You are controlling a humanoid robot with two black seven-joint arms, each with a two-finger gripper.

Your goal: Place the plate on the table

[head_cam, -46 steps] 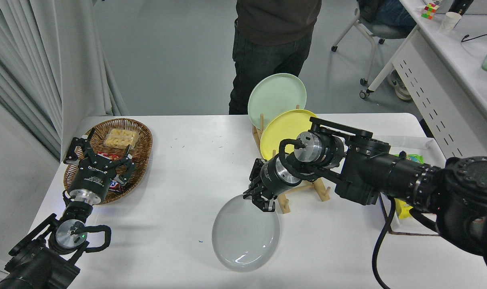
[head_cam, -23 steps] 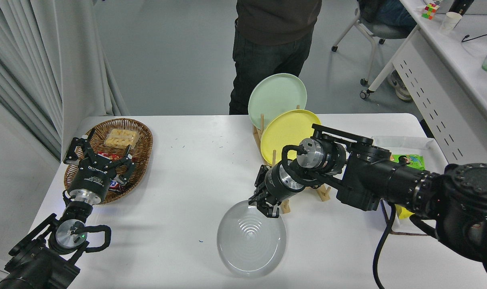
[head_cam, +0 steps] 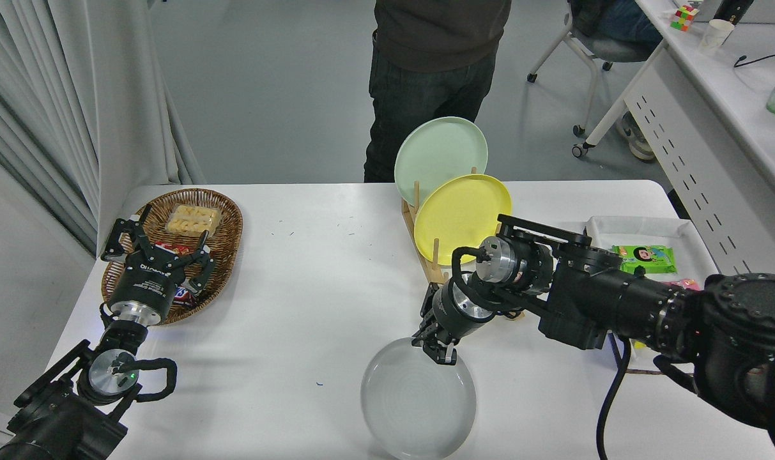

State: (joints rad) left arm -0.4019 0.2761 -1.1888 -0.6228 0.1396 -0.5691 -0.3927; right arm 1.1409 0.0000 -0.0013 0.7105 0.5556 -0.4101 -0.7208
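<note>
- head view: the plate (head_cam: 418, 409) is seen low centre of frame, looking flat or nearly so on the table (head_cam: 310, 306), its far rim pinched by the right gripper (head_cam: 437, 348).
- judged step: release. fingers should be spread only once the plate is fully seated, then the arm lifted straight up, no drag.
- plate's near edge sits close to the table's front edge; a sideways nudge is to be avoided.
- wooden rack (head_cam: 433, 268) w/ yellow plate (head_cam: 460, 217) & mint-green plate (head_cam: 439, 156) is just behind the wrist; exit path is tight there.
- left gripper (head_cam: 154, 246) is parked lower left, fingers spread, over the wicker basket (head_cam: 224, 223).
- a person (head_cam: 435, 76) stands at top centre.
</note>
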